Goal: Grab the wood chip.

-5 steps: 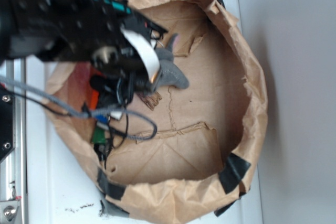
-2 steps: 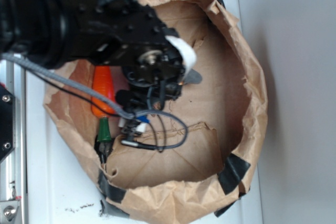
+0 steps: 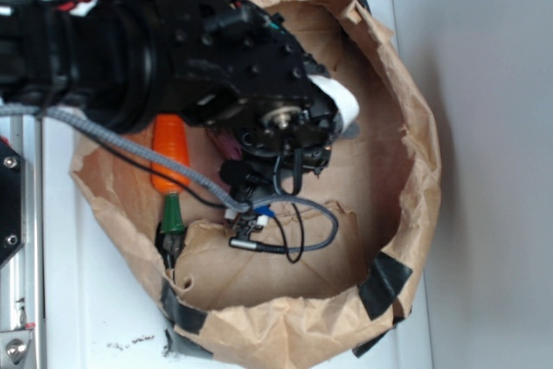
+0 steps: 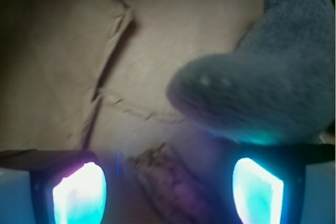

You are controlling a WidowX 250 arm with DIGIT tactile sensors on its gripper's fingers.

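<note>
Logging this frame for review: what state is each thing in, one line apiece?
gripper: open, fingers either side of the wood chip, not closed on it.
wood chip: lying flat on the paper, ungrasped.
grey plush elephant: lying on the paper just beyond the chip.
toy carrot: lying on its side near the bag wall, untouched.
paper bag: open, walls rolled down, taped at the corners.

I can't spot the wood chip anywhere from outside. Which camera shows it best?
The wrist view: the wood chip lies on brown paper between the open gripper fingers. In the exterior view the black arm hides it completely.
</note>
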